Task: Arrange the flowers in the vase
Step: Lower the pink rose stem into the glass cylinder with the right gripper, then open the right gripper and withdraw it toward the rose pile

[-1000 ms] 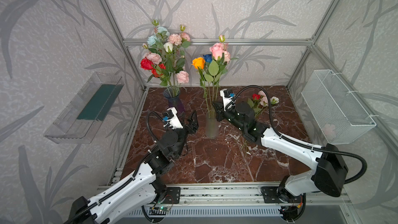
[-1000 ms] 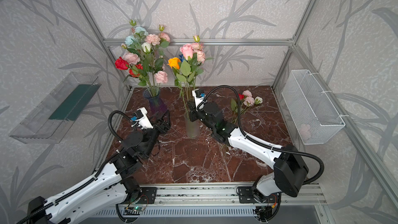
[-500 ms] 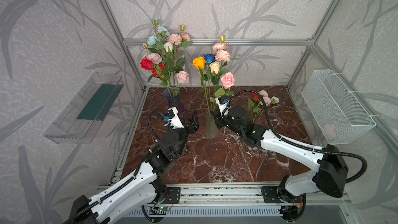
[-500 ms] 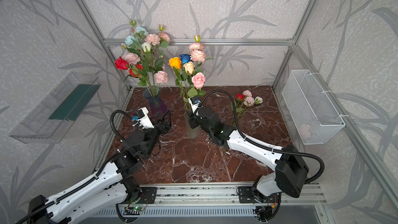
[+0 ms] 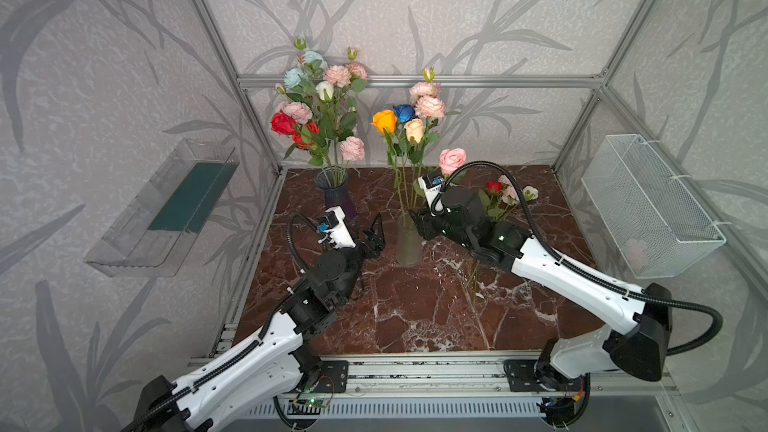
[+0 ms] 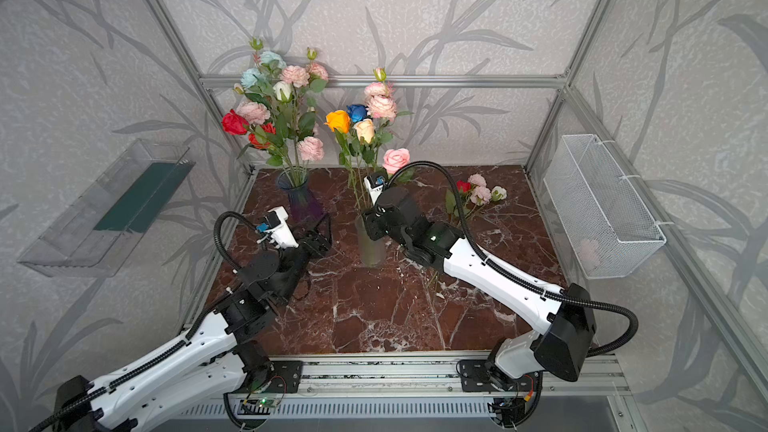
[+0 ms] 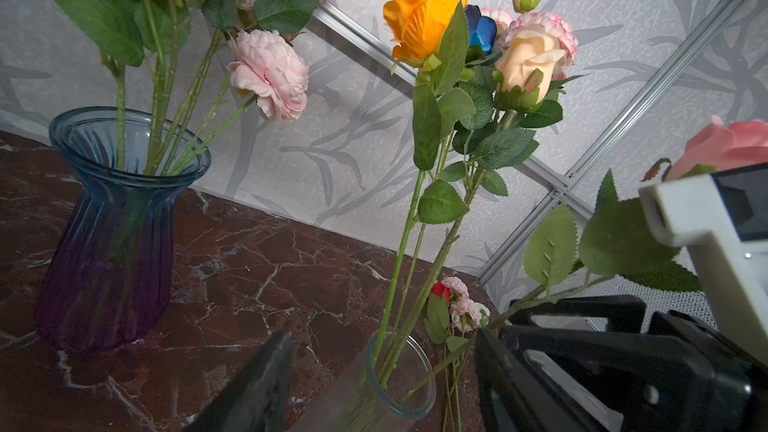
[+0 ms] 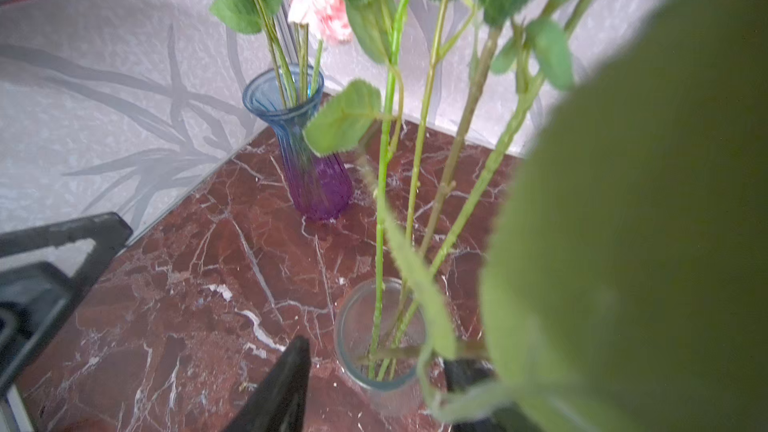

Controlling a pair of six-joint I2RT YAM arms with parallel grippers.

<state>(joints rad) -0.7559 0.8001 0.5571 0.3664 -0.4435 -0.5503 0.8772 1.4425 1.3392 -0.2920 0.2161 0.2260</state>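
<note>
The right claw (image 8: 376,357) is seen parted, grasping nothing, at the mouth of the clear vase (image 5: 408,243), in which the pink rose (image 5: 452,160) is stood, its head leaning out above the claw and a leaf lying close against one finger. If the claw is drawn back, that leaf may be snagged and the stem dragged out, or the tall narrow vase tipped onto the bench (image 5: 415,317), since it is not steadied by the left claw (image 5: 377,231), held released just beside it. More flowers (image 5: 505,195) are left lying behind the right claw.
</note>
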